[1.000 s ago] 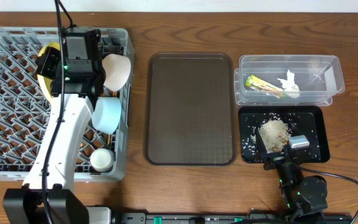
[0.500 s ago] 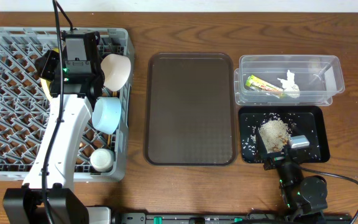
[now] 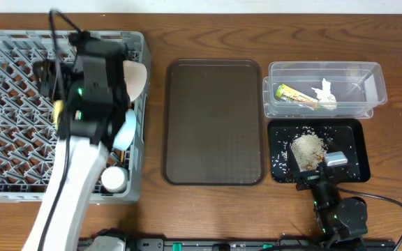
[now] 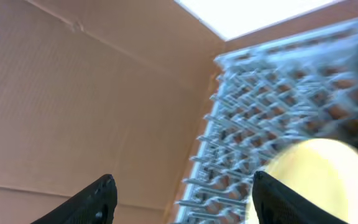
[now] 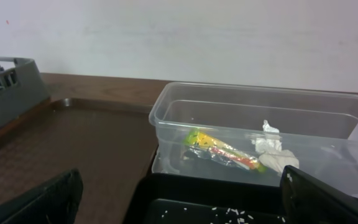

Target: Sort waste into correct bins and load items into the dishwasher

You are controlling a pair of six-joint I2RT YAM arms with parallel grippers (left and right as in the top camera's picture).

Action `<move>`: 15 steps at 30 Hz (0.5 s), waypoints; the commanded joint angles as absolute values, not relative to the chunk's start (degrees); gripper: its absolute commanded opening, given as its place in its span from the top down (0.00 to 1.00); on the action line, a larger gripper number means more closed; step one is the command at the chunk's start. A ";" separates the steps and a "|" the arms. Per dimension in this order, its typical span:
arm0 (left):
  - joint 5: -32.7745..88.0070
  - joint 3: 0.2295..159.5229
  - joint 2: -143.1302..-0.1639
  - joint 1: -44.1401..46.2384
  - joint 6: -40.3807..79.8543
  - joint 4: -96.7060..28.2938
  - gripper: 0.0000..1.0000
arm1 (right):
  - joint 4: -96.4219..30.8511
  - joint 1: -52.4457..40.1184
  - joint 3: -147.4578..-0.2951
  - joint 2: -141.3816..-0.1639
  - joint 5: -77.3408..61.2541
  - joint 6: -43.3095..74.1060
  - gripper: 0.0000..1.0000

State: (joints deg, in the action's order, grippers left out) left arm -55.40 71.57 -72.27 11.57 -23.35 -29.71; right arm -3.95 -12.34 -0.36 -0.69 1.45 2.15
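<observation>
1. Left gripper [image 4: 185, 200]: fingers spread wide, nothing held.
2. Just past one fingertip: yellow plate [image 4: 316, 174], against the grey dish rack [image 4: 260, 106].
3. Right gripper [image 5: 185, 205]: likewise wide open, empty.
4. Straight ahead of it: clear tub [image 5: 166, 118], containing snack wrapper [image 5: 219, 148] and white tissue [image 5: 272, 157].
5. Directly beneath it: black tray [image 3: 351, 139] with rice scraps [image 3: 308, 148].

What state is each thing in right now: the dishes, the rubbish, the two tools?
left tool: open, holding nothing, above the dish rack
right tool: open, holding nothing
yellow plate: in the rack, blurred
white bowl: in the rack, tipped sideways
light blue bowl: in the rack, on edge
wrapper: lying in the clear tub
tissue: crumpled, in the same tub
rice scraps: heaped in the black tray, some grains scattered
</observation>
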 commanded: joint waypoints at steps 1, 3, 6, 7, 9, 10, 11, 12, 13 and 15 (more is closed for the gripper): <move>-48.84 71.59 -65.32 16.82 -11.40 -35.40 0.30 | -4.12 -11.53 -0.32 -0.40 1.43 2.28 0.01; -42.92 71.59 -61.67 19.40 -5.54 -40.60 0.28 | -4.12 -11.53 -0.32 -0.40 1.43 2.28 0.01; -27.55 71.59 -56.12 21.85 0.97 -48.62 0.26 | -4.12 -11.53 -0.32 -0.40 1.43 2.28 0.01; -22.96 71.59 -54.57 22.26 2.37 -50.57 0.21 | -4.12 -11.53 -0.32 -0.40 1.45 2.28 0.01; -14.28 71.59 -51.66 22.74 4.86 -53.60 0.15 | -4.12 -11.53 -0.32 -0.40 1.43 2.28 0.01; -8.19 71.59 -49.93 22.81 5.26 -55.05 0.14 | -4.12 -11.53 -0.32 -0.40 1.43 2.28 0.01; -6.07 71.59 -49.36 22.81 5.23 -55.40 0.14 | -4.12 -11.53 -0.32 -0.40 1.43 2.28 0.01; -2.74 71.59 -48.53 22.81 5.26 -55.92 0.14 | -4.12 -11.53 -0.32 -0.40 1.43 2.28 0.01; 0.45 71.59 -47.79 22.81 5.26 -56.49 0.13 | -4.12 -11.53 -0.32 -0.40 1.45 2.26 0.01; 6.26 71.59 -46.65 22.81 5.26 -57.39 0.12 | -4.12 -11.53 -0.32 -0.40 1.43 2.28 0.01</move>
State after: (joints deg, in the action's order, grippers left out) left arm -10.39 71.59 -47.81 22.61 2.15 -56.62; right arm -3.92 -12.34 -0.36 -0.67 1.45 2.15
